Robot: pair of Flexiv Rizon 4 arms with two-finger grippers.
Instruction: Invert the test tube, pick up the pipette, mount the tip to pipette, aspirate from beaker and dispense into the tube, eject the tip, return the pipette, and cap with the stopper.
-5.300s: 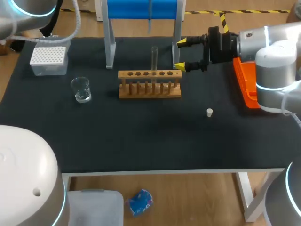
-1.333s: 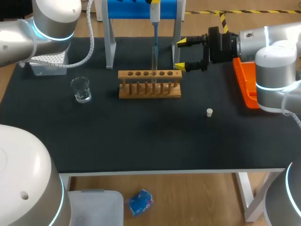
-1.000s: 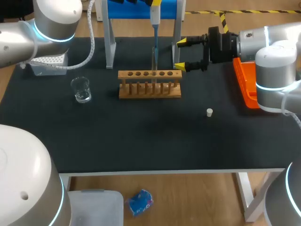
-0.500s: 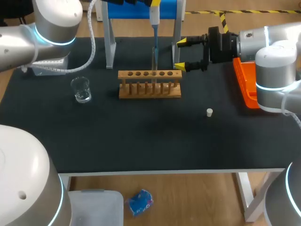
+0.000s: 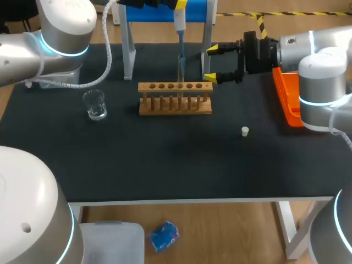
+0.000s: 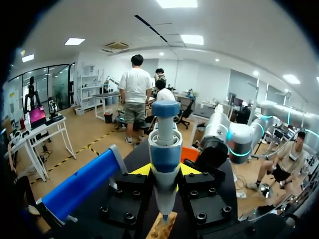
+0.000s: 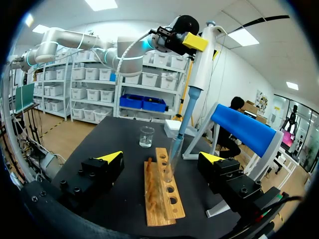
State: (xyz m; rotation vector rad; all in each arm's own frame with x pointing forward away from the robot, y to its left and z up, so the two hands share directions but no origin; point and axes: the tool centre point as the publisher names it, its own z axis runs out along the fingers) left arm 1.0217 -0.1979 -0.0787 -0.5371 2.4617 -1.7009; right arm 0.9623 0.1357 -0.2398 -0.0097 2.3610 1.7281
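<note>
- Left wrist view: the left hand (image 6: 165,170) is clamped on the pipette (image 6: 165,149), with a yellow-tipped finger pressing the barrel from each side. The pipette's blue plunger end faces the camera and its body runs down between the fingers.
- Head view shows this hand high over the back of the surface (image 5: 165,159), by the blue stand (image 5: 192,11). The left arm (image 5: 60,27) comes in from the left, its big joint raised above the back left corner and its wrist stretched toward the middle.
- The pipette hangs upright from the hand, and its slim blue tip (image 5: 180,47) points straight down at the test tube (image 5: 180,77). The tip's end is inside the tube, below its mouth.
- The test tube stands upright, mouth up, in one of the middle holes of the wooden rack (image 5: 175,99).
- The right hand (image 5: 210,63) lies level near the rack's right end, fingers spread wide and holding nothing. The tube is ahead of the gap and touches neither finger.
- The right arm (image 5: 313,49) comes in from the right, its forearm level above the orange tray (image 5: 285,99).
- The beaker (image 5: 95,104) stands left of the rack, well apart from it.
- The white stopper (image 5: 245,131) lies on the surface to the front right of the rack.
</note>
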